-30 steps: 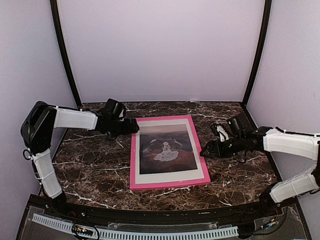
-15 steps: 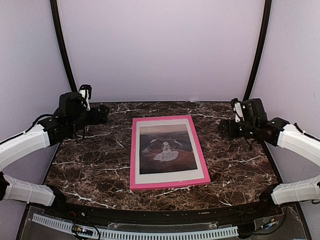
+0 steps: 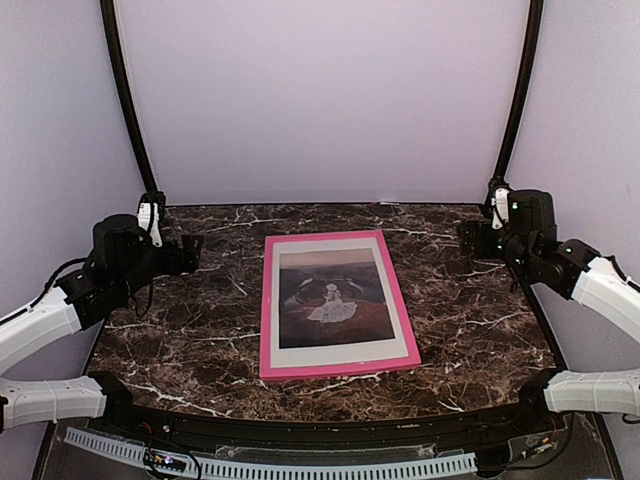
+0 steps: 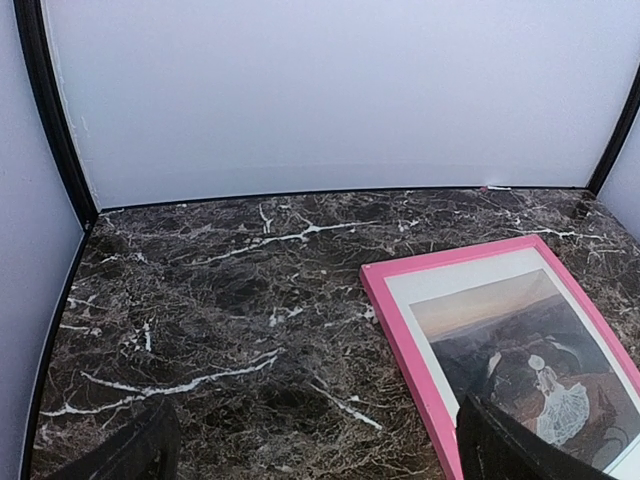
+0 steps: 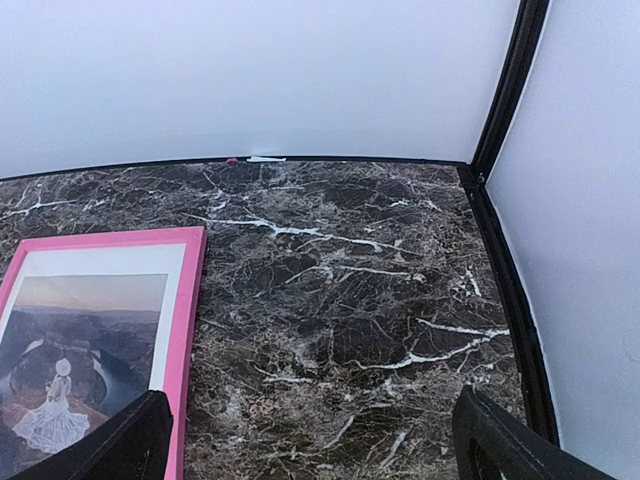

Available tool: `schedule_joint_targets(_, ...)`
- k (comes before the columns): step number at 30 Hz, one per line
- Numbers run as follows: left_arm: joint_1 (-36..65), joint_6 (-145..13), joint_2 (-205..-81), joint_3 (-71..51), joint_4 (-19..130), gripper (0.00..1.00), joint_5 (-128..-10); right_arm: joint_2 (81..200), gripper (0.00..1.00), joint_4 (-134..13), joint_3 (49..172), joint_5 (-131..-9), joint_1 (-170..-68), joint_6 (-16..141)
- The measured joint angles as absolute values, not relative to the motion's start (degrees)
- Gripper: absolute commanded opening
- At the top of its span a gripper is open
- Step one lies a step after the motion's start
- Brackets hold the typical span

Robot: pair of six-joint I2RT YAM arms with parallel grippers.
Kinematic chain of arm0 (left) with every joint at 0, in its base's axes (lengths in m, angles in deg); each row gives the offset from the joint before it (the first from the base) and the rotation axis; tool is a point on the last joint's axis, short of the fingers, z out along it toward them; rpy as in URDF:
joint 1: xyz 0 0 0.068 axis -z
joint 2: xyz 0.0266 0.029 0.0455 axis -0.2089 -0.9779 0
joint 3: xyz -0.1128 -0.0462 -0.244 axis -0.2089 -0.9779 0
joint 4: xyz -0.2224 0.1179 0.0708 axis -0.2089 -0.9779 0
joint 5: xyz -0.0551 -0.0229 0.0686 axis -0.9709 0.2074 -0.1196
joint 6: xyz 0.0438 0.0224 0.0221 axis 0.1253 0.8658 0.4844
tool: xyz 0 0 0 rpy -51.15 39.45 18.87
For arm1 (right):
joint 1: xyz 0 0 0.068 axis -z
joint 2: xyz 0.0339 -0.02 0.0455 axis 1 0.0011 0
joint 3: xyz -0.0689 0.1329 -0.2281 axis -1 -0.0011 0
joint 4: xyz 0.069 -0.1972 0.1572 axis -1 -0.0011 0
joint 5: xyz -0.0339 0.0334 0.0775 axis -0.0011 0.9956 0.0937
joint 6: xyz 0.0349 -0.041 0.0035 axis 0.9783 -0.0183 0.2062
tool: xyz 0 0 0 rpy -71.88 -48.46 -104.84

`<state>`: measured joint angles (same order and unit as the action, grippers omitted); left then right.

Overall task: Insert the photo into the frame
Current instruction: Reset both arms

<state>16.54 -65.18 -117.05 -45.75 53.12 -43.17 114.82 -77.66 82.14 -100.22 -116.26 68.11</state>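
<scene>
The pink frame [image 3: 266, 310] lies flat in the middle of the marble table. The photo [image 3: 335, 295], a dark scene with a pale figure in a white dress, shows face up inside it. My left gripper [image 3: 190, 253] hovers open off the frame's left side, near the left wall. My right gripper [image 3: 468, 238] hovers open off the frame's right side, near the right wall. In the left wrist view the frame [image 4: 400, 325] and photo [image 4: 510, 330] sit at lower right, the gripper [image 4: 320, 455] empty. In the right wrist view the frame [image 5: 185, 310] and photo [image 5: 90, 330] sit at lower left, the gripper [image 5: 310, 445] empty.
Pale walls close in the table on three sides, with black corner posts at back left [image 3: 128, 110] and back right [image 3: 515, 100]. A black rail [image 3: 300, 430] runs along the near edge. Bare marble [image 3: 180, 330] flanks the frame on both sides.
Both arms have drawn back from the frame's edges, rising and swinging outward toward the side walls. The right gripper has opened wider. The frame and photo have stayed put.
</scene>
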Motion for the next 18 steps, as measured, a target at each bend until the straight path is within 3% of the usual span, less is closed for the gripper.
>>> schedule_joint_targets(18, 16.54, -64.48, -115.30, -46.71, 53.42, 0.99, -43.17, 114.52, 0.99, -76.54, 80.80, -100.61, -116.22, 67.85)
